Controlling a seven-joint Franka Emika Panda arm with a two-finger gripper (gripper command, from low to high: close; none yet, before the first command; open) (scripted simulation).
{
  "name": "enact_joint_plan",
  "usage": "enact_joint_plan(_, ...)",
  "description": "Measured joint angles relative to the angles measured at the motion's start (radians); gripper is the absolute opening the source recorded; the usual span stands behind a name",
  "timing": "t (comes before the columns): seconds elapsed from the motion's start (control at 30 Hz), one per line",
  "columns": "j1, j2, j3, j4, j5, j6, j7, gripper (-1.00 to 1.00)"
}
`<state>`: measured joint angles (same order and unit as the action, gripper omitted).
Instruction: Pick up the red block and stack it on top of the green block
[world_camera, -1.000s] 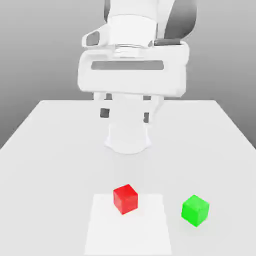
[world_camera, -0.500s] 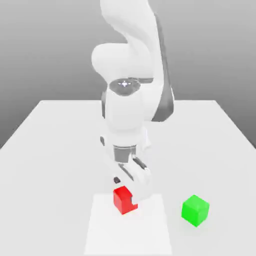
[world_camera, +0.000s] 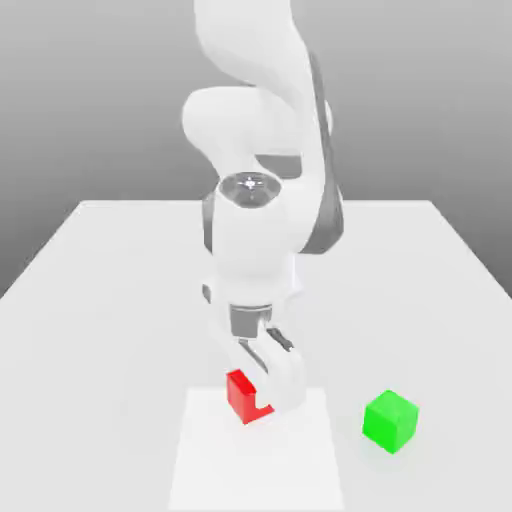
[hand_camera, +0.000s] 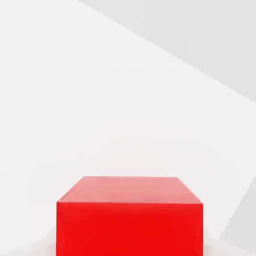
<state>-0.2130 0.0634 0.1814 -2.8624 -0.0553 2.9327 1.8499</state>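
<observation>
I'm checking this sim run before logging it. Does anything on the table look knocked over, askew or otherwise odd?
Nothing stands out. The red block sits flat on the table with the pincer down at it, one finger covering part of its face. The green block rests upright and apart, toward the exterior view's right. Both cubes look intact.

White table against plain grey backdrop

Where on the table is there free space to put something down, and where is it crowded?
The table is bare along the exterior view's left, and also on the right behind the green block. A narrow bare strip separates that block from the red block. It is crowded at the red block, where the gripper stands.
</observation>
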Motion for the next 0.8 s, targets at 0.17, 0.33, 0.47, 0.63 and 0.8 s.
enact_joint_plan(0.17,0.025,-0.119,0.005,-0.02,0.086,-0.102,-0.065,-1.0)
enact_joint_plan(0.33,0.248,-0.112,0.114,0.11,0.091,-0.226,-0.117,-1.0)
enact_joint_plan(0.47,0.354,-0.062,0.147,0.185,0.05,-0.249,-0.113,-1.0)
enact_joint_plan(0.63,0.354,0.056,0.101,0.197,-0.048,-0.149,-0.044,-1.0)
enact_joint_plan(0.8,0.37,0.106,0.078,0.198,-0.088,-0.105,-0.016,1.0)
